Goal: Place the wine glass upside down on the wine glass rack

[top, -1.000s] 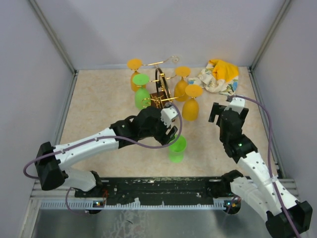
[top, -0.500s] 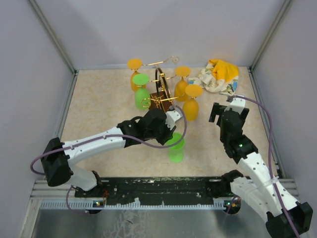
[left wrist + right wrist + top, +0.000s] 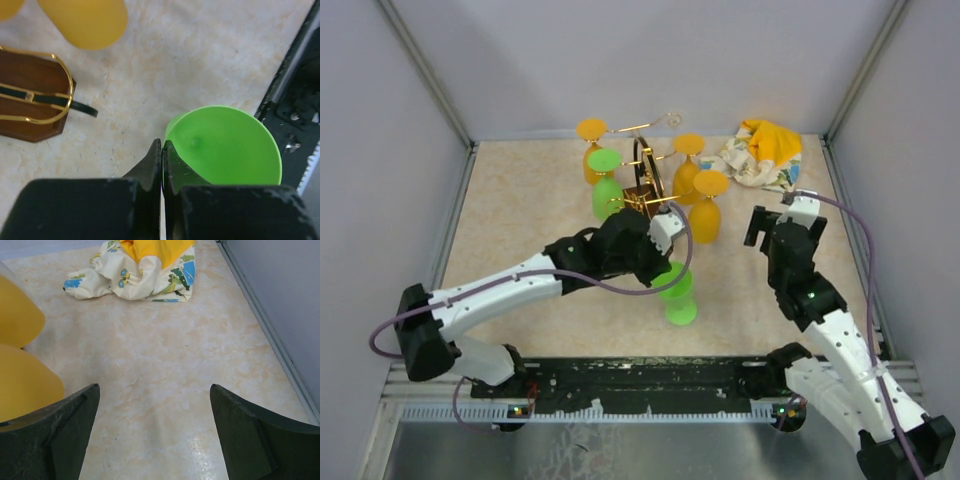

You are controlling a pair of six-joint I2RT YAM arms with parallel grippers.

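Left fingers (image 3: 149,172) tight on rim of green wine glass (image 3: 227,147) — right fingers (image 3: 47,440) wide, empty.

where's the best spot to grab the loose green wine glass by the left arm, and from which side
Its bowl rim, from above: the green wine glass stands mouth-up, leaving a thin wall to pinch, one finger inside. The left gripper is shut on it there.
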